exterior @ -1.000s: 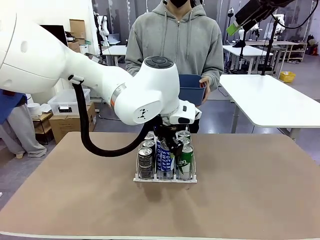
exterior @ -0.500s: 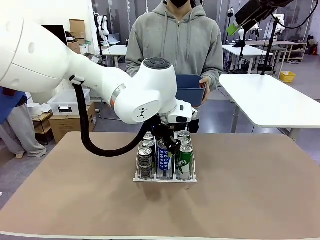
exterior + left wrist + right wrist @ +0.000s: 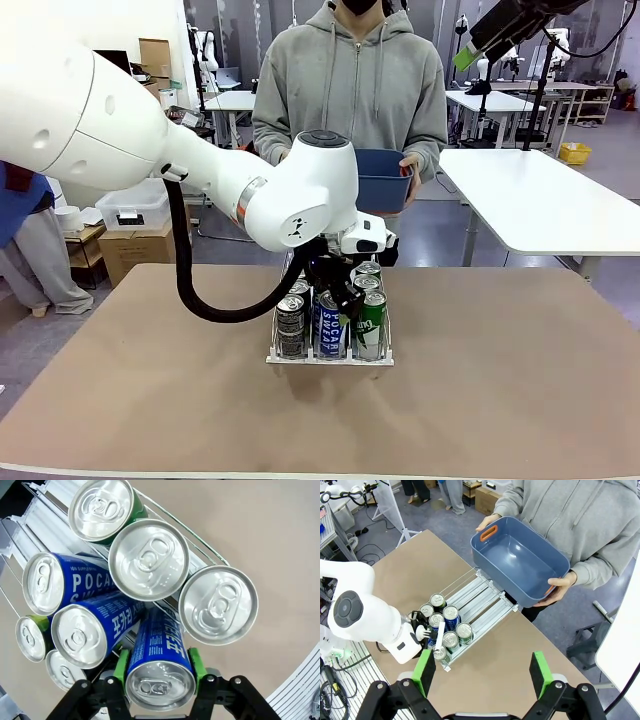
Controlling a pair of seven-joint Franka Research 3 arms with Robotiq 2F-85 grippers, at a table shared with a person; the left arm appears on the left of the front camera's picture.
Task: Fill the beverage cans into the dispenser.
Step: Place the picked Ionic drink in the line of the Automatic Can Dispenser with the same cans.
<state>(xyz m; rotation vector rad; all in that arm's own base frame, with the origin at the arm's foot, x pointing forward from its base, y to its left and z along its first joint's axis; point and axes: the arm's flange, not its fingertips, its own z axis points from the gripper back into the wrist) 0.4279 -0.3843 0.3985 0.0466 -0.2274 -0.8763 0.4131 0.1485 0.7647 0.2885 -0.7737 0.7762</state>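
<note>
In the front view, the left arm reaches across a brown tabletop (image 3: 500, 380) and its left tool (image 3: 337, 290) hangs over the middle lane of a clear dispenser (image 3: 330, 357) standing at the centre. The tool's fingers are closed on a blue-and-white can (image 3: 327, 322) at the front of that lane, between a black-and-silver can (image 3: 290, 325) in the left lane and a green can (image 3: 371, 322) in the right lane, with more cans lined up behind them. Beyond the tabletop a person in a grey hoodie holds a blue bin (image 3: 385, 178) with both hands. In the left wrist view, the left tool (image 3: 157, 672) has its green pads (image 3: 121, 666) pressed against both sides of the blue-and-white can (image 3: 159, 665), seen from above with its silver top showing; other silver-topped cans crowd close around it inside the dispenser's wire and plastic lanes (image 3: 35, 510). In the right wrist view, the right tool (image 3: 482, 672) is high above the tabletop with its fingers spread wide apart and holding nothing. Far below, the dispenser (image 3: 480, 602) holds cans clustered at its near end, its far end bare, and the person holds the blue bin (image 3: 520, 562) just past it.
</note>
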